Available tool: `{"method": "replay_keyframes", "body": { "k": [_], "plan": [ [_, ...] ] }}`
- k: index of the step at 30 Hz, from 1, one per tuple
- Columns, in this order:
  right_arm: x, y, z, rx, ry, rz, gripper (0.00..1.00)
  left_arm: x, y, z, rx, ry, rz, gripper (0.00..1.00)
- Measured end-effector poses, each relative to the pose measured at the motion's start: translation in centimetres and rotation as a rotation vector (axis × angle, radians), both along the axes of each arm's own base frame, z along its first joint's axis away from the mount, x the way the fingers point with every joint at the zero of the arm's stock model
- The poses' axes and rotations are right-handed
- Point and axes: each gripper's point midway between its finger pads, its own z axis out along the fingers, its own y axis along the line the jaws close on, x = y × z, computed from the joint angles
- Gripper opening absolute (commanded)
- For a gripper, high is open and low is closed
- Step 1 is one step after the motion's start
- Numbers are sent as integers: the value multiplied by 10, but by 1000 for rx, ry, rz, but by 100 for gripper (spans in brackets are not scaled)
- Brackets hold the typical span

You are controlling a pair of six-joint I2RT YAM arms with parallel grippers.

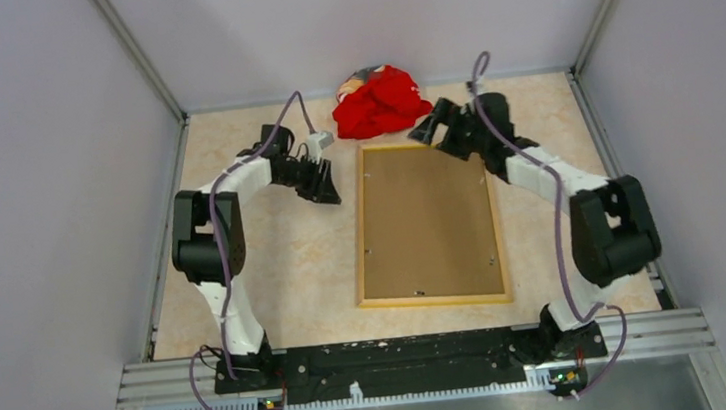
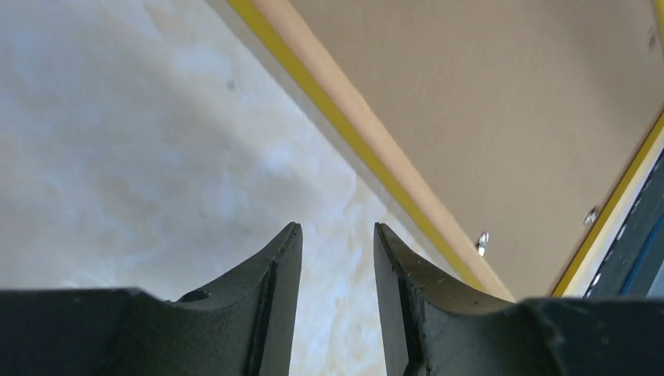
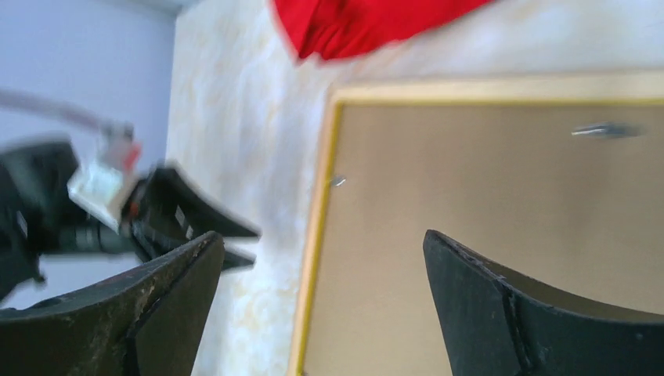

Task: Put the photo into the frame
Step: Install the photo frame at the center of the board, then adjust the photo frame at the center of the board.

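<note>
The frame [image 1: 434, 300] lies flat on the table [image 1: 284, 263], back side up. Its pale wood rail shows with a thin yellow edge along the outside, and a brown backing panel [image 1: 428, 219] fills the opening. Small metal tabs [image 2: 481, 243] sit at the panel's border.

The right gripper [image 1: 429, 128] hangs over the frame's far right corner. Its fingers are spread wide with nothing between them. In its wrist view the panel and the frame's far rail lie below and ahead of the fingers, not touching them.

The left gripper [image 1: 325, 190] is above the bare table just beside the frame's far left corner, apart from the frame. Its fingers stand partly apart with a clear gap and grip nothing. In its wrist view the frame's long rail runs aslant ahead and to the right of the fingertips, with marbled tabletop straight below them.

Past the right gripper, just beyond the frame's far rail, a crumpled red cloth [image 1: 381, 101] lies on the table. The two grippers face each other across the frame's far end.
</note>
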Motion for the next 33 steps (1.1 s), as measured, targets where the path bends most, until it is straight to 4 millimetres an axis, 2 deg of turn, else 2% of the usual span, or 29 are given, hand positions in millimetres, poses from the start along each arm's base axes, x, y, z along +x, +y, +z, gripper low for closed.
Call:
{"method": "replay_keyframes", "body": {
  "k": [3, 4, 6, 8, 9, 13, 17, 20, 22, 23, 28, 33],
  "plan": [
    [8, -72, 24, -57, -46, -183, 99, -24, 5, -6, 66, -22, -35, 46],
    [10, -101, 25, -85, -45, -263, 99, -37, 6, -14, 104, -24, -55, 45],
    [11, -140, 17, -127, -26, -367, 99, -57, 3, -27, 172, -31, -100, 45],
    [6, -175, -8, -166, 34, -460, 99, -76, -4, -40, 231, -43, -154, 45],
    [1, -190, -24, -184, 79, -497, 99, -81, -7, -40, 251, -69, -179, 45],
    [-10, -223, -73, -218, 224, -574, 99, -95, -13, -42, 333, -148, -241, 45],
    [-4, -221, -112, -219, 328, -560, 99, -101, -12, -43, 374, -198, -278, 45],
    [27, -214, -102, -174, 283, -537, 99, -114, -20, -44, 395, -232, -340, 45],
    [39, -205, -108, -162, 290, -512, 99, -125, -30, -45, 406, -250, -395, 45],
    [45, -200, -104, -158, 279, -498, 99, -129, -35, -45, 411, -258, -420, 45],
    [63, -158, -104, -181, 253, -405, 98, -157, -58, -46, 415, -271, -535, 44],
    [70, -106, -103, -211, 212, -291, 98, -176, -62, -47, 414, -226, -587, 45]
  ]
}}
